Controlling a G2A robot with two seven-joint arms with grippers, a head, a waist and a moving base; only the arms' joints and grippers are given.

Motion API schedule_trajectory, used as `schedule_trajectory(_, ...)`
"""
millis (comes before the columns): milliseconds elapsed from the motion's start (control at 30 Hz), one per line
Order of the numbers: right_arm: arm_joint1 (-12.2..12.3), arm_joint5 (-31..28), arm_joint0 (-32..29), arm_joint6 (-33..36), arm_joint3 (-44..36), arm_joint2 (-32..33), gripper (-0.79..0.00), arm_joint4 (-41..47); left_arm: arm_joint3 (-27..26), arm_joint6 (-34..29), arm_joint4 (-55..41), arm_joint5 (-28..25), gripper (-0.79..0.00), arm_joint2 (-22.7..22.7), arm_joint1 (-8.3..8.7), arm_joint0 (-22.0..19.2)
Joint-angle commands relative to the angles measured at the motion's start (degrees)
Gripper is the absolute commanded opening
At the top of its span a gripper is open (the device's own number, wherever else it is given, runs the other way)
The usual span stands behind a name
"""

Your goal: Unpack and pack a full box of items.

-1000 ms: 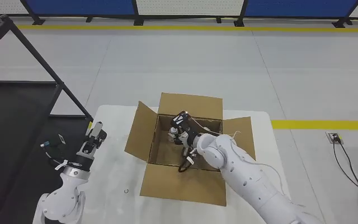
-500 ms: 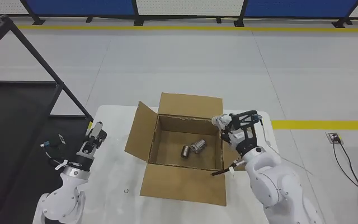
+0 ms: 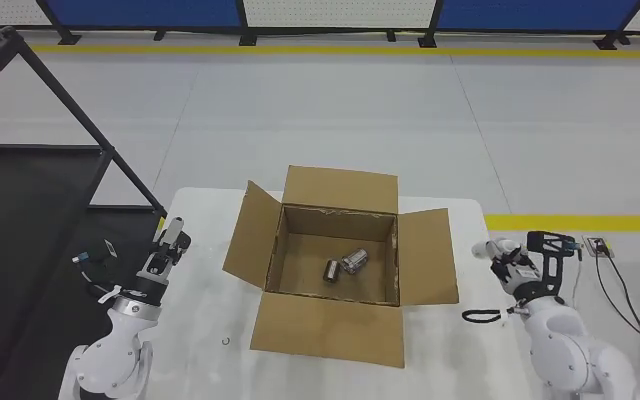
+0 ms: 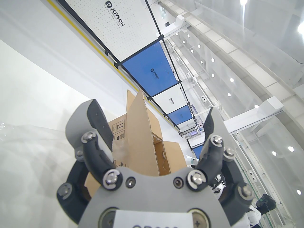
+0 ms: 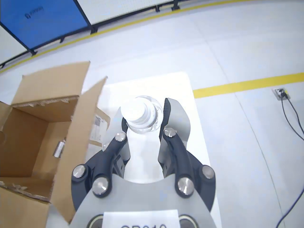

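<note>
- Your right gripper (image 5: 144, 114) is out beyond the box's right flap, well clear of the cardboard. Its fingers are clamped on a clear bottle (image 5: 140, 119), gripping it just below the white cap.
- The box (image 3: 340, 187) sits on the white table (image 3: 205, 300) with all four flaps folded outward, so you can see straight down to its floor.
- Two small silvery cans (image 3: 354, 261) lie on their sides inside the box. They are just beside each other, near the middle of the floor.
- Your left gripper (image 4: 153, 112) is off to the left of the box, well apart from the left flap and aimed toward it. Its fingers stand wide apart with nothing between them.
- A small ring (image 3: 228, 345) lies on the table off the box's near-left corner.
- A dark loop (image 3: 480, 316) shows to the right of the box's near-right corner, close by your right arm. It hangs from the arm and doesn't rest on the table.
</note>
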Motion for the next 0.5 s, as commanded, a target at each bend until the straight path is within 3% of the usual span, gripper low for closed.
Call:
schedule_trajectory(0,0.2,-1.3,1.8,1.6,4.9,-0.1,-0.785,-0.5,0.0,0.0,0.0,0.0,0.000,0.0,0.00,0.0)
schedule_trajectory(200,0.6,-4.9,6.4,2.7,15.7,-1.3,-0.785,-0.4,0.0,0.0,0.0,0.0,0.000,0.0,0.00,0.0)
schedule_trajectory(467,0.8,-5.6,10.9,3.6,23.1,-4.4,-0.785,-1.8,0.0,0.0,0.0,0.0,0.000,0.0,0.00,0.0)
